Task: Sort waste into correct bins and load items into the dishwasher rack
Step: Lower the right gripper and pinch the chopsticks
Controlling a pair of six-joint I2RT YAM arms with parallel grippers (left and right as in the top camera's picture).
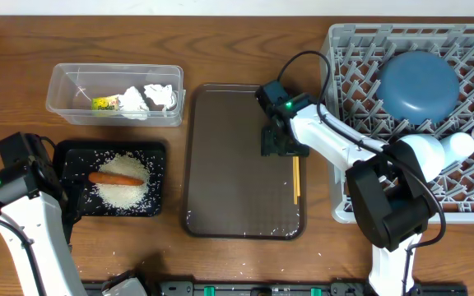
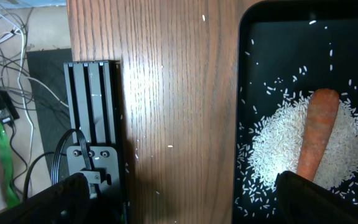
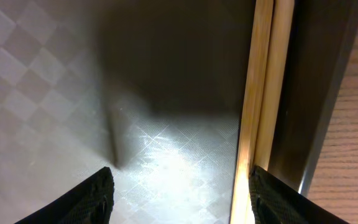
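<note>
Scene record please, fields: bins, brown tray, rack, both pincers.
tub: holds tissues and wrapper
black tray: rice with carrot lying on it
brown tray: chopsticks along its right rim
rack: blue dish inside
left pincer: open, empty, over the table beside the black tray
right pincer: open, low over the brown tray, chopsticks by one finger, not gripped

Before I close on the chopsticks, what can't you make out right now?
- Chopsticks: top ends hidden under the right arm, overhead.
- Right fingers: contact with the chopsticks cut off by the bottom edge, right wrist.
- Wrapper: print too small, overhead.
- Dishwasher rack: right side cut off, overhead.
</note>
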